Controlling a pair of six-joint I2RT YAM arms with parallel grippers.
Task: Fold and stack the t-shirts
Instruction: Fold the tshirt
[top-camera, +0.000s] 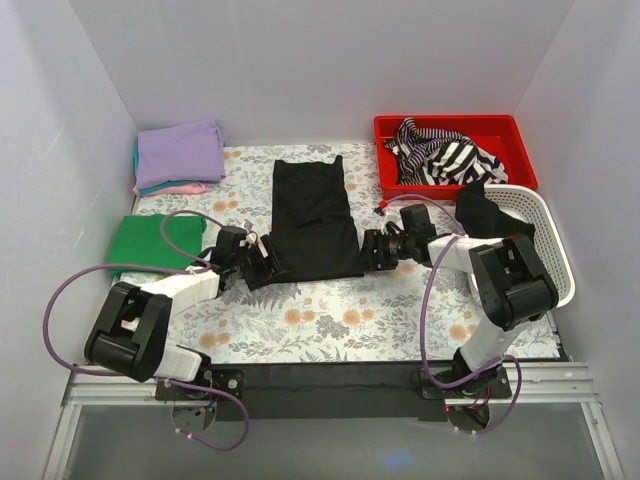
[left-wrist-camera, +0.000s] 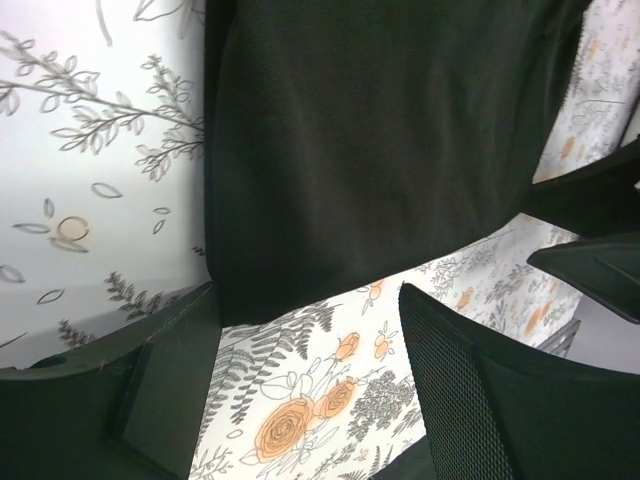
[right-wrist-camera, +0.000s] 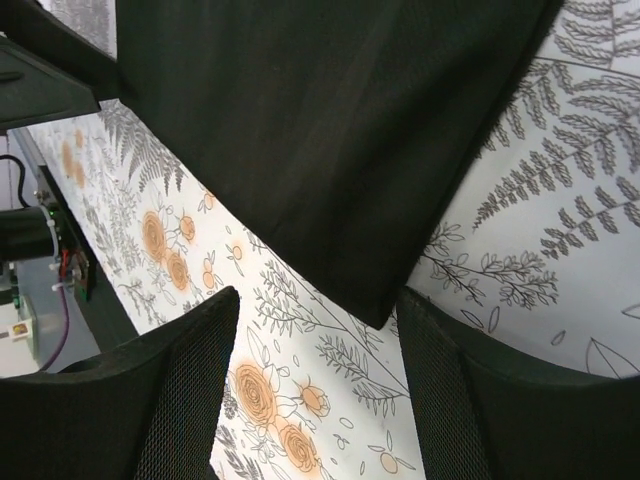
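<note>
A black t-shirt (top-camera: 313, 215) lies flat in a long folded strip on the flowered cloth, mid table. My left gripper (top-camera: 268, 262) is open at its near left corner; the left wrist view shows the shirt's hem (left-wrist-camera: 370, 150) just beyond the open fingers (left-wrist-camera: 470, 400), nothing held. My right gripper (top-camera: 368, 250) is open at the near right corner; that corner (right-wrist-camera: 375, 300) lies between its fingers (right-wrist-camera: 180, 390). A folded lavender shirt (top-camera: 180, 152) tops a teal and pink stack at the back left. A folded green shirt (top-camera: 152, 243) lies at the left.
A red bin (top-camera: 500, 130) at the back right holds striped black-and-white cloth (top-camera: 440, 155). A white basket (top-camera: 548, 235) at the right holds a dark garment (top-camera: 485, 210). White walls close in the table on three sides.
</note>
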